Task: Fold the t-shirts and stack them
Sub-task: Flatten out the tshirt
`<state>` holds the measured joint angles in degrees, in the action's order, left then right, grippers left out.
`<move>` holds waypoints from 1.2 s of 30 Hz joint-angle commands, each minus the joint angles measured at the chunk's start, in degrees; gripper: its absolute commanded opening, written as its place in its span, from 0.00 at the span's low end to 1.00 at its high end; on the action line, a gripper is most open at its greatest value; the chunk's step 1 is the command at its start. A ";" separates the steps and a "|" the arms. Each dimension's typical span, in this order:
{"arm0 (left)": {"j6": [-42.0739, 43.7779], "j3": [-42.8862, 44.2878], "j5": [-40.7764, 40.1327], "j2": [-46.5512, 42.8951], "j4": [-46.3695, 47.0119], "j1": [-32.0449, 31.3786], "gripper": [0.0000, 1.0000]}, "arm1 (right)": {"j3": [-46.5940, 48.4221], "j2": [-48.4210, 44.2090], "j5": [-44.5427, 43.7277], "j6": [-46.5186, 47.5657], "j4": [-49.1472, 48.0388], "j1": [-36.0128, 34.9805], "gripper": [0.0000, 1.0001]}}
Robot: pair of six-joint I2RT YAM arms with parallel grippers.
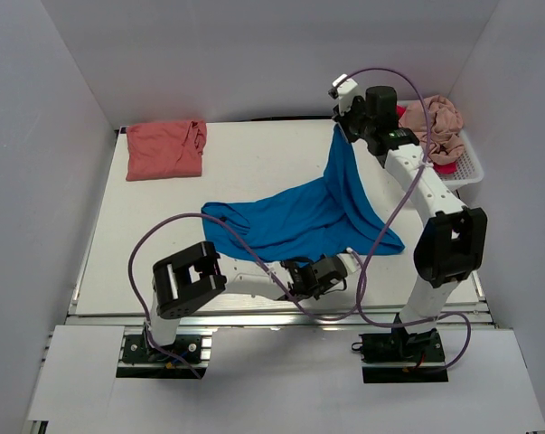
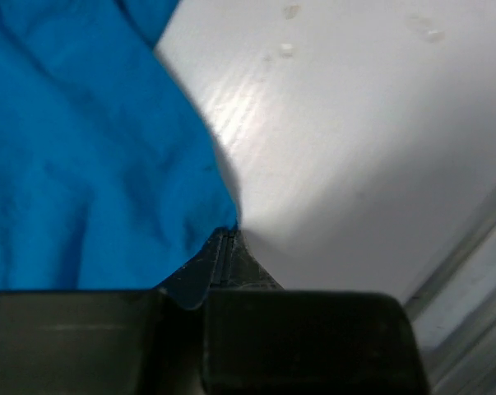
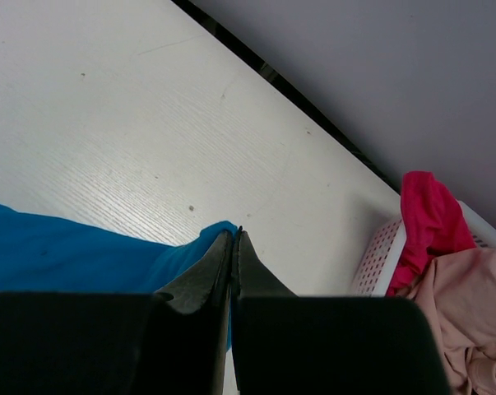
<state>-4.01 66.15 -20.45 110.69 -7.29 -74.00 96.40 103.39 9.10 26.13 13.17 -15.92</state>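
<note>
Item: bright blue cotton t-shirt [image 1: 299, 217]. One corner pinched in the closed right gripper [image 1: 344, 127], raised, cloth draping below it; near hem clamped by the closed left gripper [image 2: 229, 239], low. Purpose, likely: stretching it flat for folding. Salmon-coral folded t-shirt [image 1: 165, 150]: well left of both.

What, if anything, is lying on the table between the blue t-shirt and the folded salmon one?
Nothing visible. Only bare table lies between the blue t-shirt and the folded salmon t-shirt at the far left corner.
</note>
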 commanded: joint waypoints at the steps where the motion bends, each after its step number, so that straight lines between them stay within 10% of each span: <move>1: 1.81 -0.50 -0.37 -3.89 -1.94 3.58 0.00 | -1.56 -4.25 0.03 1.12 -2.71 0.98 0.00; 15: 18.15 28.14 -2.04 -32.27 -17.14 51.99 0.00 | -7.01 -15.41 2.94 0.94 -0.69 9.23 0.00; 28: 30.02 36.77 -15.40 -41.26 -20.14 54.75 0.00 | 1.06 -25.96 4.78 0.85 7.30 17.59 0.00; 36: 33.53 39.66 -16.73 -34.86 -16.27 56.24 0.00 | 15.62 -15.27 5.39 0.42 13.36 20.75 0.00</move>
<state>26.41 102.63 -33.69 74.91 -25.47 -19.20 106.43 82.72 15.42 27.14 24.10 3.14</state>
